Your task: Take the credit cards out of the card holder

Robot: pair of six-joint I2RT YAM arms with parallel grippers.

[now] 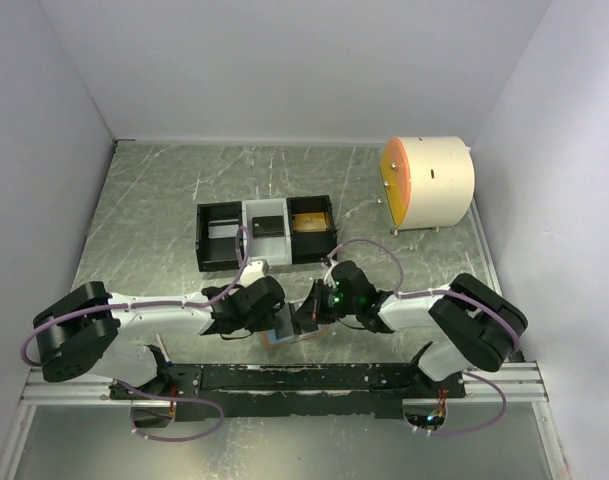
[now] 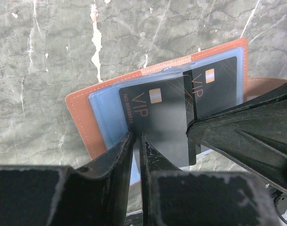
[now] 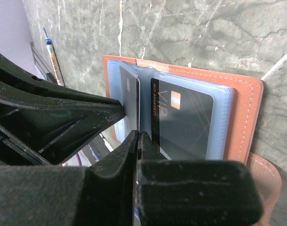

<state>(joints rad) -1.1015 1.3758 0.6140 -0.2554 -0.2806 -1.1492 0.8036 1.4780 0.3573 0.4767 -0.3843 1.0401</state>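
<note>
Left wrist view shows the salmon-pink leather-like folding card holder (image 2: 79, 113) open at frame centre, its pale blue-grey sleeves holding two dark grey VIP credit cards (image 2: 157, 117). The left gripper (image 2: 136, 141) is over the nearer card's face, jaws narrow. Only the right wrist view shows the sleeves fanned edge-on, with the right gripper (image 3: 137, 137) closed on one leaf's bottom edge. From above, both arms bend inward and meet low centre, below a black-and-grey three-compartment tray (image 1: 201, 240).
</note>
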